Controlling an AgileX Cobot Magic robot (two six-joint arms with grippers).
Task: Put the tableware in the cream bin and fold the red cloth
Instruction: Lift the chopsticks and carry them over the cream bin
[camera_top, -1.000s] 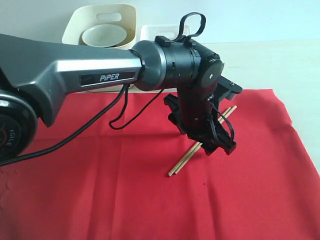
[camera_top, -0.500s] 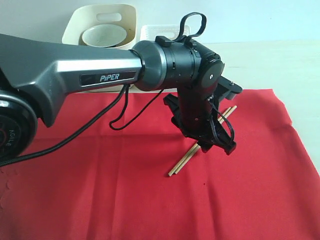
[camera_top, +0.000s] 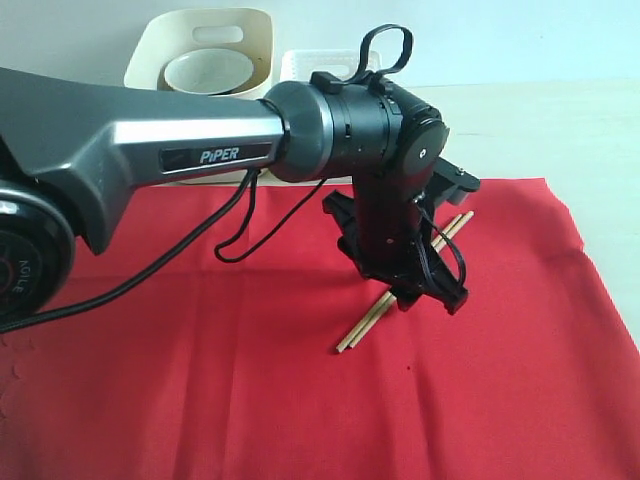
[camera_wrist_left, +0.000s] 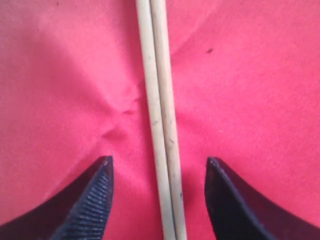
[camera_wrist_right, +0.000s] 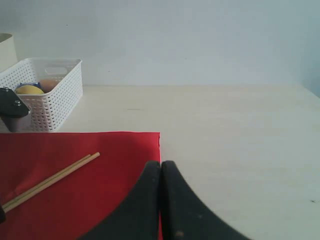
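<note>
Wooden chopsticks (camera_wrist_left: 161, 125) lie side by side, touching along their length, on the red cloth (camera_wrist_left: 60, 75), and in the left wrist view they run straight through the gap of the left gripper (camera_wrist_left: 159, 161). Its two ribbed fingers (camera_wrist_left: 85, 205) stand wide apart, one on each side of the pair, with bare cloth showing between each tip and the sticks, so we see nothing held. Small creases gather in the cloth just beside the sticks. From the exterior view the left gripper (camera_top: 430, 290) points down over the middle of the chopsticks (camera_top: 365, 328), which lie slantwise on the red cloth (camera_top: 200, 380), spread flat across the table. Against the picture from a second ago, we find the gripper has edged slightly to the left of that view and a touch lower, while the chopsticks, the cloth and everything behind them sit where they were. Behind the arm, off the cloth, the cream bin (camera_top: 260, 40) holds the pale green bowl (camera_top: 208, 72), and the white perforated basket (camera_top: 300, 62) stands just beside it. In the right wrist view the right gripper (camera_wrist_right: 161, 165) hangs near the cloth's corner with its fingers pressed together on nothing, above the pale table (camera_wrist_right: 240, 130); the chopsticks (camera_wrist_right: 55, 180) and the basket (camera_wrist_right: 60, 100) show beyond it.
</note>
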